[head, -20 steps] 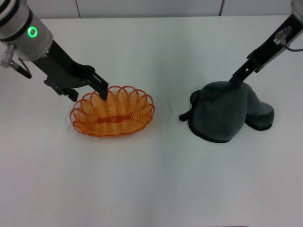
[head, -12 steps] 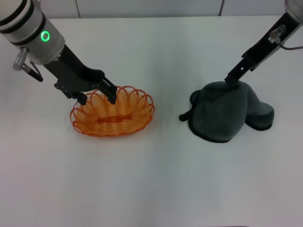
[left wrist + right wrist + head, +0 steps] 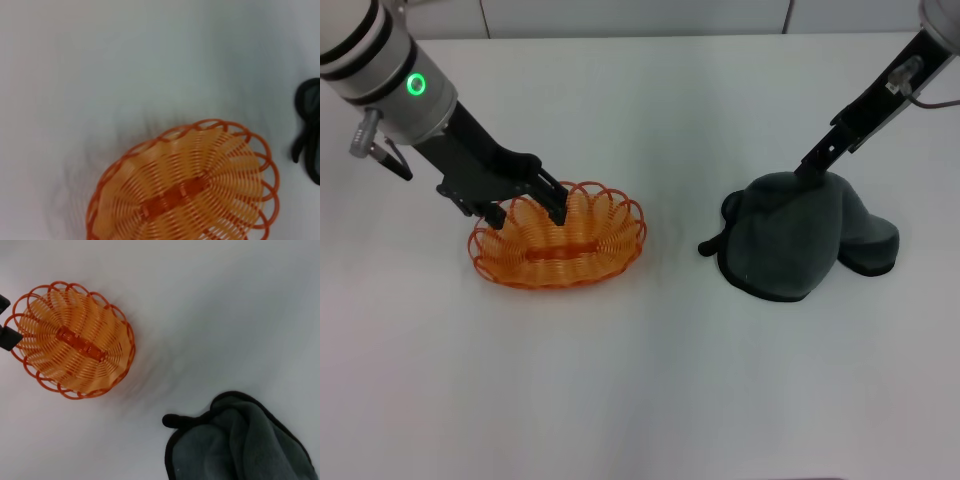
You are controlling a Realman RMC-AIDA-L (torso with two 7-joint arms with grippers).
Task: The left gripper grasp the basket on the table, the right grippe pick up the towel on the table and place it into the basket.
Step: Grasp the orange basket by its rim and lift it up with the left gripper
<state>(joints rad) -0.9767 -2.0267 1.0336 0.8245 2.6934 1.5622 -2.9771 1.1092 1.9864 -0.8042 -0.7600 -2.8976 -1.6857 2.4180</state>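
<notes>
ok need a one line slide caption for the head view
Left gripper at the far rim of the orange basket while the right gripper hovers above the grey towel on the white table.

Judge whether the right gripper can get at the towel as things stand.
Probably yes: the right gripper hovers above the towel, with nothing lying on the cloth and the basket well off to the left.

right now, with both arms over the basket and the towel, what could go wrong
The left gripper sits at the far rim of the light wire basket; a poor bite may tip or slide it. The right gripper is still above the bunched towel, and it might lift one fold and let the rest drag across the table.
</notes>
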